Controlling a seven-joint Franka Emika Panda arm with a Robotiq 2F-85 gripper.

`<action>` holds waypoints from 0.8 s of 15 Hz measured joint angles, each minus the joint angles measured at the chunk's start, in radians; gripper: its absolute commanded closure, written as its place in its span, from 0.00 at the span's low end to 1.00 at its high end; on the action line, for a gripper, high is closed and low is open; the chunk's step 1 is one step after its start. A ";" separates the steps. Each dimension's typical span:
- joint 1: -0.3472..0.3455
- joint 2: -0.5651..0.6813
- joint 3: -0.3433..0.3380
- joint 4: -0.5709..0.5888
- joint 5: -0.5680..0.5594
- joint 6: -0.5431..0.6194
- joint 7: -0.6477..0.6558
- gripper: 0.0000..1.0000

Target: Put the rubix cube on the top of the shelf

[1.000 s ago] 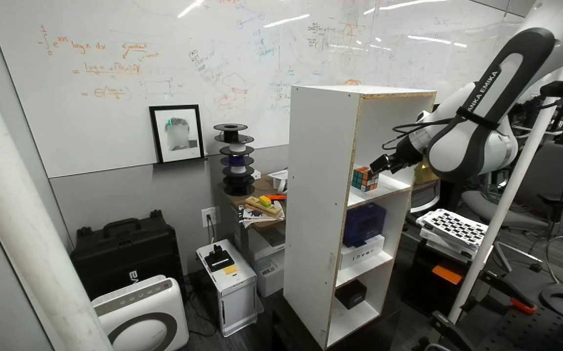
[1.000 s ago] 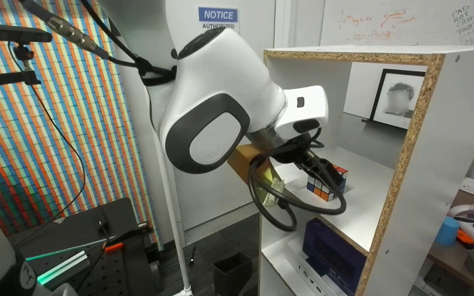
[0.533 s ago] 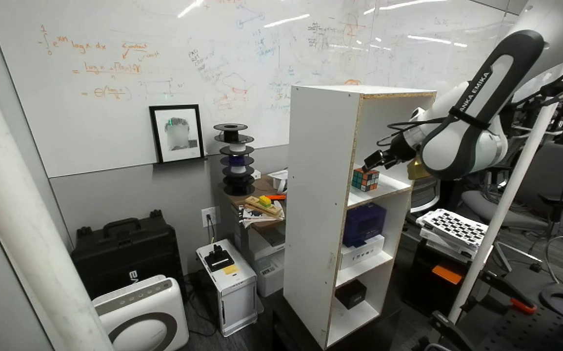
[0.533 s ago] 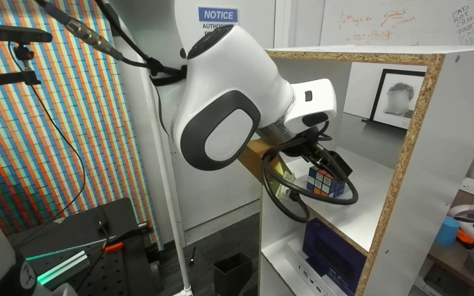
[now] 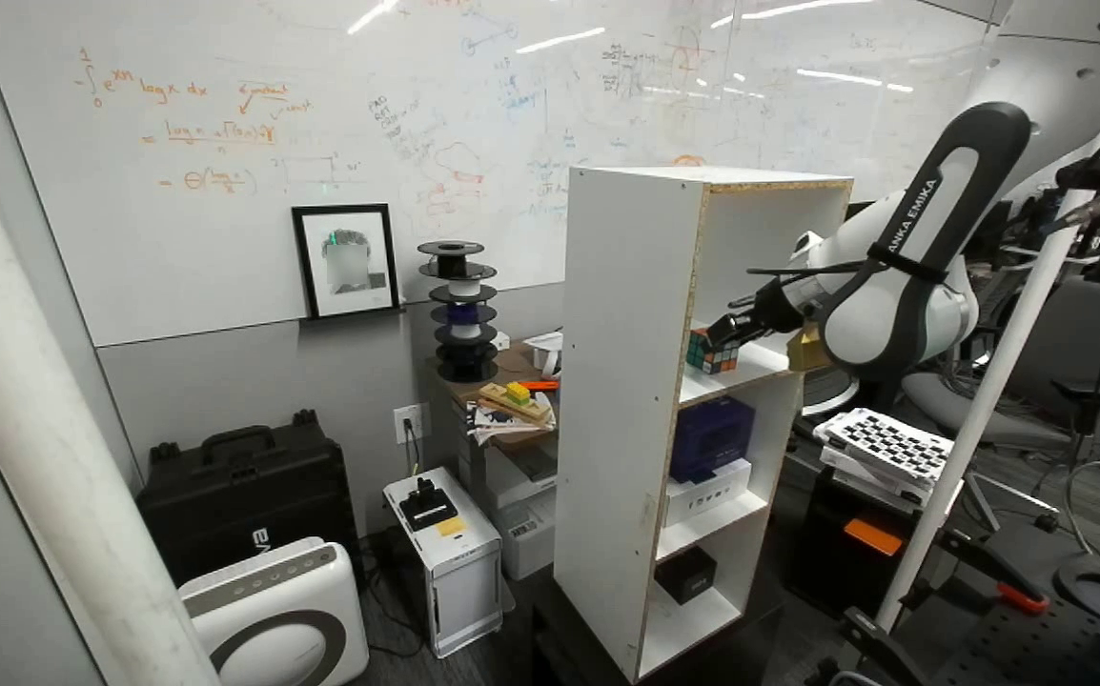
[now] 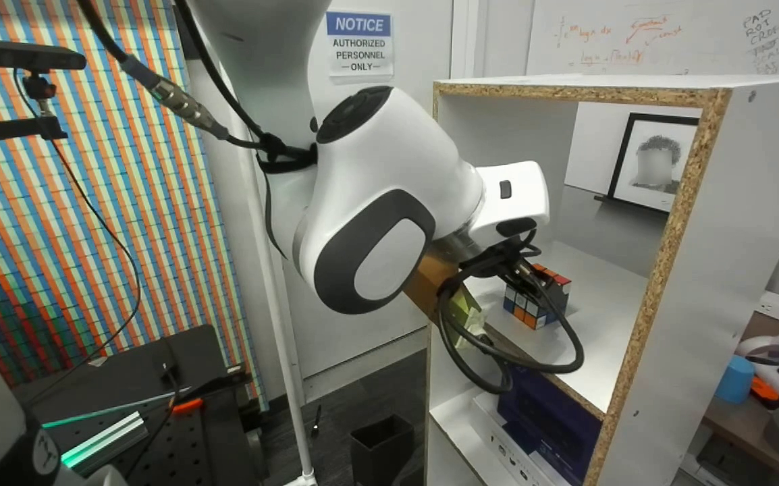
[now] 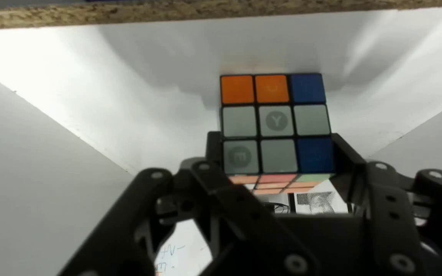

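Note:
The rubix cube (image 7: 276,120), with white, orange and blue squares on its near face, rests on the floor of the white shelf's (image 5: 621,381) uppermost compartment. Around it is my gripper (image 7: 276,147), one black finger (image 7: 214,147) at each side, closing on the cube. In an exterior view the gripper (image 5: 729,332) comes in from the open front, tilted downward, and covers part of the cube (image 5: 701,355). Cables and the hand hide some of the cube (image 6: 528,310) in an exterior view. The shelf's flat top (image 5: 702,175) lies above the compartment.
Below the cube's compartment sit a dark blue box (image 5: 712,438) on a white box (image 5: 707,493), and a black box (image 5: 686,575) lower down. The chipboard front edge (image 7: 205,11) borders the cube's compartment. A white pole (image 5: 979,429) stands beside the arm.
The gripper has moved forward over the cube, then dropped lower, and its fingers are closing on the cube's sides. The cube stays in about the same spot.

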 measured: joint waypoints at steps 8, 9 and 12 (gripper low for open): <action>-0.081 -0.089 0.035 -0.094 -0.229 -0.026 0.140 0.62; -0.091 -0.123 0.042 -0.126 -0.275 -0.035 0.173 0.62; -0.114 -0.209 0.043 -0.130 -0.488 -0.133 0.358 0.62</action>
